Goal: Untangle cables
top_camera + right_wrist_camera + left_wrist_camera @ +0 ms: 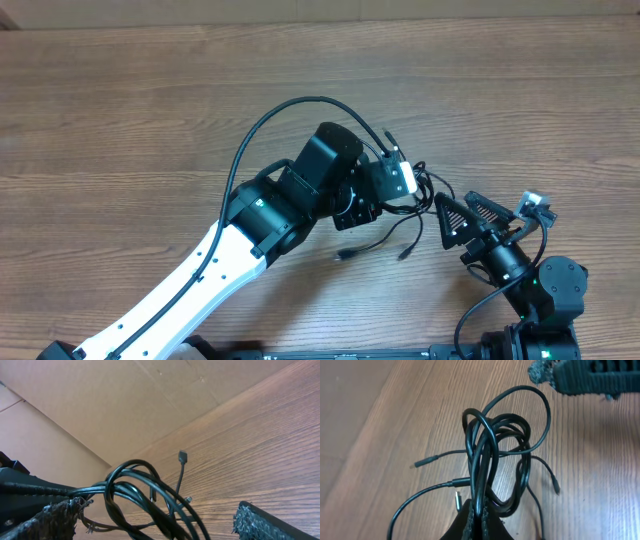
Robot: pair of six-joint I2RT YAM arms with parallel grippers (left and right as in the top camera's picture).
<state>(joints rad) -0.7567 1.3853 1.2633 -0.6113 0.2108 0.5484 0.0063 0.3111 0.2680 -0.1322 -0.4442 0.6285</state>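
Plainly two hands, one knot of cables [490,445], left hand [479,517] pinching it, right hand [456,200] spread wide

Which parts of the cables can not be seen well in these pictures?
Overhead: part of the cables lies hidden under the left arm.
Left wrist: the bottom edge cuts off the lower loops.
Right wrist: strands overlap, so their number is unclear; the bottom edge cuts them off.

My overhead camera looks straight down on the table [120,100] from well above. The left wrist camera peers down close onto the cables [481,455]; the right wrist one sits low, facing across the wood toward a cardboard wall [100,400]. All three share that tangle.
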